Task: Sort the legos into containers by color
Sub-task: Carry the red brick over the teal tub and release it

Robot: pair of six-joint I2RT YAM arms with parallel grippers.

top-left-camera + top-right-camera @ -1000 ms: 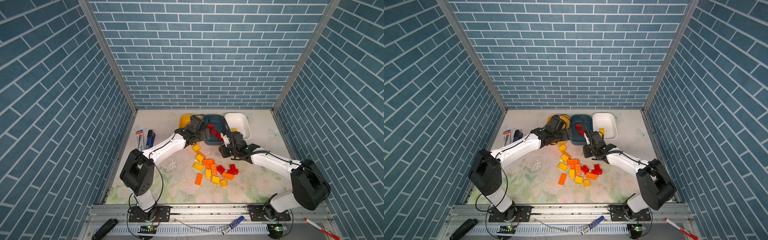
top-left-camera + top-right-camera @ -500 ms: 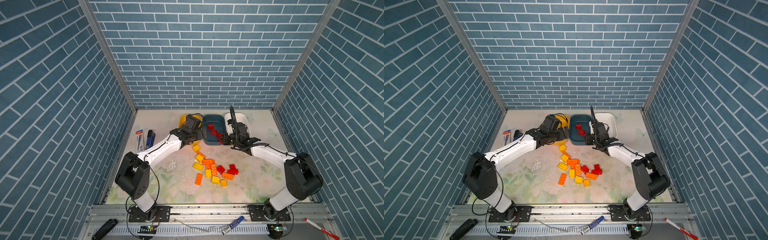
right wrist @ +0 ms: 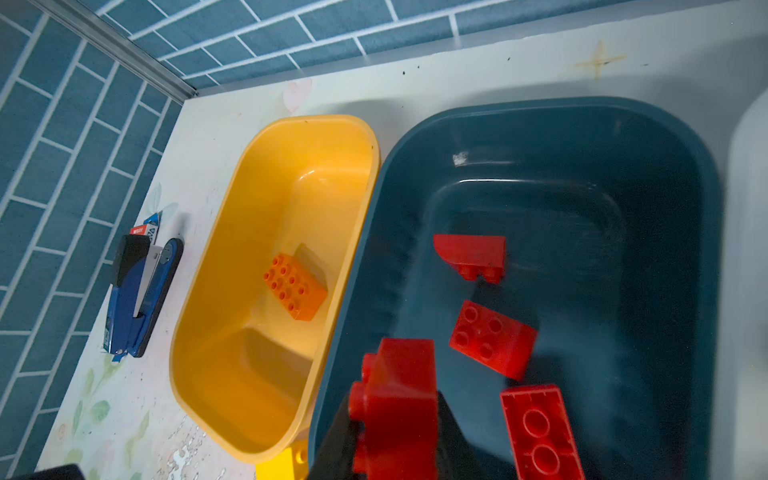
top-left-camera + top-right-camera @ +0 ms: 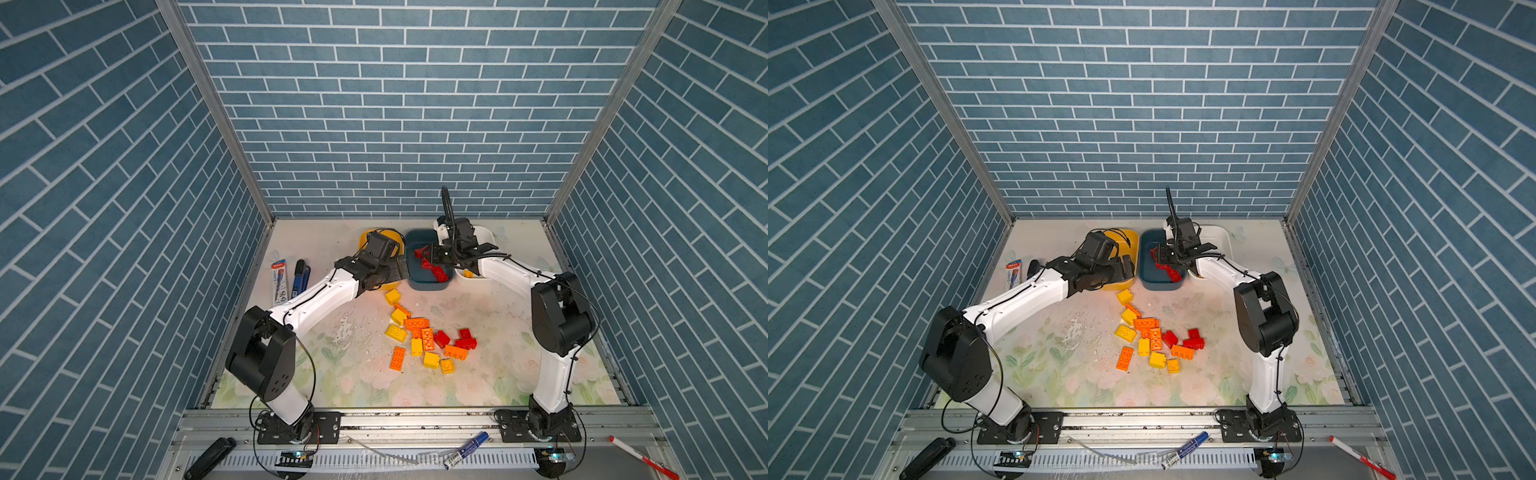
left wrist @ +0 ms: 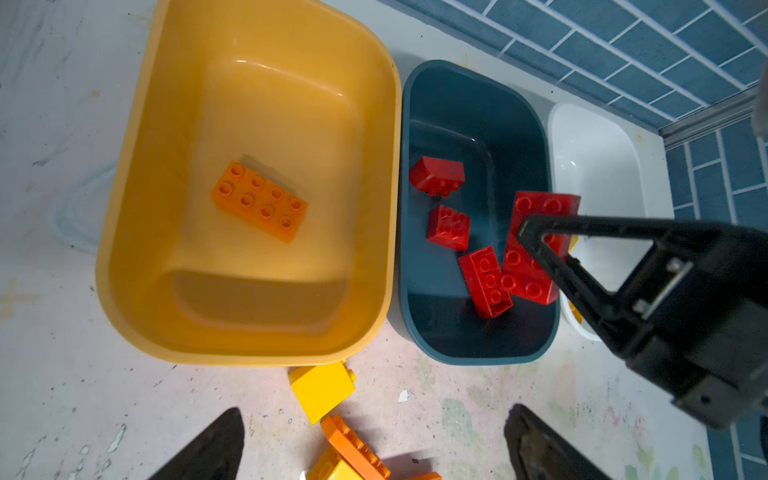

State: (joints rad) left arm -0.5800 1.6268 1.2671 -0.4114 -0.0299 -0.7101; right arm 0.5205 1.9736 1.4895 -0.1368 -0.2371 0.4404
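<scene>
My right fingers (image 5: 602, 227) have swung up off the counter (image 4: 498, 316) to over the teal tub (image 4: 428, 286), pinching a red brick (image 3: 399, 395), three more inside, my left fingers (image 5: 208, 449) spread wide, empty, by the yellow tub (image 5: 158, 166), loose legos (image 4: 417, 323) nearer.

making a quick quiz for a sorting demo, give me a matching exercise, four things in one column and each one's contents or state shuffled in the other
Column 1
1. yellow tub
2. teal tub
3. left gripper
4. right gripper

Column 2
a. shut on a red brick
b. has one orange brick inside
c. open, nothing between the fingers
d. has loose red bricks inside

Pairs: 1-b, 2-d, 3-c, 4-a
</scene>
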